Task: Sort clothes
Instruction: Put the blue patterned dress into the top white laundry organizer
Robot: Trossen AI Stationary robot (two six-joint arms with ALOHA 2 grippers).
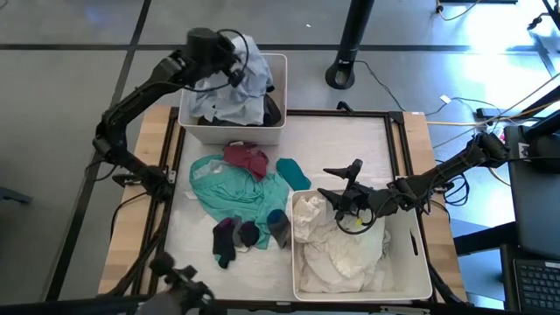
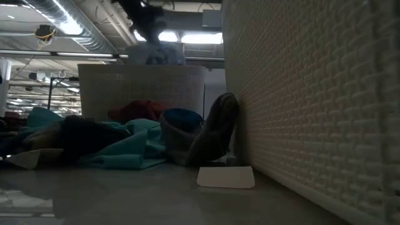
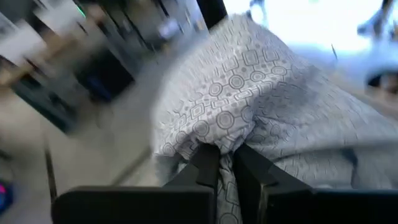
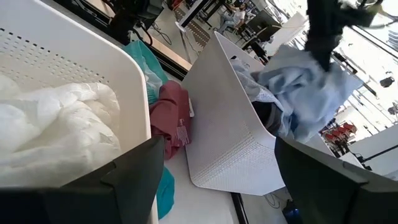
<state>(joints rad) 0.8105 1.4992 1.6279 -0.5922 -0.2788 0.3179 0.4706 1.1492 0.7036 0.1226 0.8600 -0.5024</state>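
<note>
Left tool (image 1: 234, 73) clamped on patterned garment (image 3: 249, 106) over far bin (image 1: 278, 96) | right tool (image 1: 346, 194) spread above near bin (image 1: 420, 254)

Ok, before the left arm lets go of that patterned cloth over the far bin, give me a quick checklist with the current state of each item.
1. Left gripper shut on the patterned cloth: ok.
2. Cloth hanging above the far bin: ok.
3. Room left in that bin: cannot tell, clothes already piled there.
4. Right gripper open and holding nothing, over the near bin: ok.
5. Teal shirt, red garment and socks sorted: not ok, lying on the table.
</note>
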